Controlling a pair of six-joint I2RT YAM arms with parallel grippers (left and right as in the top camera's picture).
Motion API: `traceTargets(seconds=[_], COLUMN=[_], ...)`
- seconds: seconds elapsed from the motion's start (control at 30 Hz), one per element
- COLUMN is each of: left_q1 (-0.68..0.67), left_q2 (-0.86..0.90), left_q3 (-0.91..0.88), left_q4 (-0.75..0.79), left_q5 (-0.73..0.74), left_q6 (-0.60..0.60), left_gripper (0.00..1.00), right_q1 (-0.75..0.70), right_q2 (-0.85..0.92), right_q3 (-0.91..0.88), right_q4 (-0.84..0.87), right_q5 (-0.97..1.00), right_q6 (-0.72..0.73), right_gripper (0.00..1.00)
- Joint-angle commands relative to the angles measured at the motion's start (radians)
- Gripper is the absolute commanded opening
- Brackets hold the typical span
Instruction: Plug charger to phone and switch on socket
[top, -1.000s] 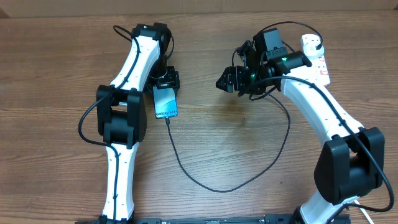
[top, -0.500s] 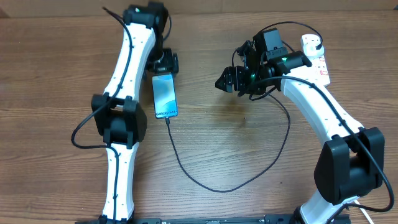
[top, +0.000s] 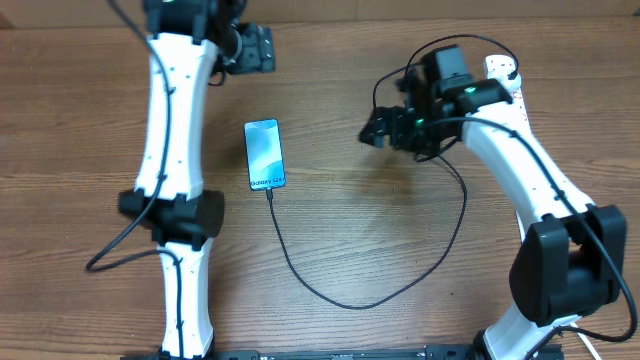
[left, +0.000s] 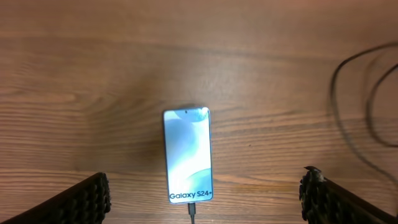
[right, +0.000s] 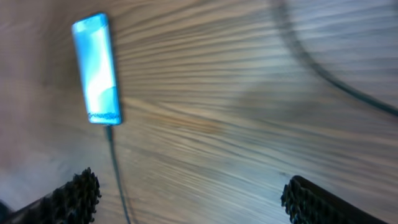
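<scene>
a: what has changed since a second ago?

b: my left gripper (top: 255, 48) sat right at the far short edge of the phone (top: 265, 154). now it has drawn back toward the far side of the table (top: 380, 220) and hangs well apart from it. my right gripper (top: 378, 132) has shifted only a little, toward the socket (top: 503, 70). the phone has not moved, and the charger (top: 352, 305) keeps the same loop.

a: and your hands, what do they hold?

b: nothing. both are spread wide and empty. in the left wrist view my fingers (left: 87, 199) stand at the two lower corners with the phone (left: 187, 155) lying beyond them. in the right wrist view the fingers (right: 71, 196) are just as far apart over bare wood.

a: what does one view give that another lacks?

b: only the overhead view shows the socket, far right and partly under my right arm. it also shows most of the black cable, which loops toward the near edge and back up toward that arm, where i lose its end. the left wrist view reads "galaxy s24+" sharply. the right wrist view is blurred, with the phone (right: 96, 68) at upper left and the charger (right: 115, 162) trailing down from it.

a: how does the phone lie?

b: flat, screen up, left of centre between my arms. its long axis runs far to near, slightly tilted. the lettered short edge faces my base, and the charger's tip meets that edge.
</scene>
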Motion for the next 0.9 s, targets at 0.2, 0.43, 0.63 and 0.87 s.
traceTargets(seconds=[0.2,0.43,0.63,0.87], left_q1=[0.016,0.016,0.016,0.016], left_q2=[-0.233,-0.24,-0.239,-0.239], left_q3=[0.035,0.034,0.034,0.034], left_q4=[-0.004,-0.004,-0.004,-0.004], left_q5=[0.0,0.0,0.001,0.0], left_q6=[0.022,0.022,0.022,0.022], left_gripper=[1.0,1.0,1.0,1.0], right_q1=[-0.264,-0.473,-0.586,-0.613], right_q2=[-0.007,0.003,0.05,0.168], right_q3=[0.298,0.332,0.328,0.328], right_q4=[-0.157,-0.065,0.022,0.112], right_q5=[0.192,0.327,0.339,0.335], right_q6=[-0.002,0.083,0.083,0.084], right_gripper=[1.0,1.0,1.0,1.0])
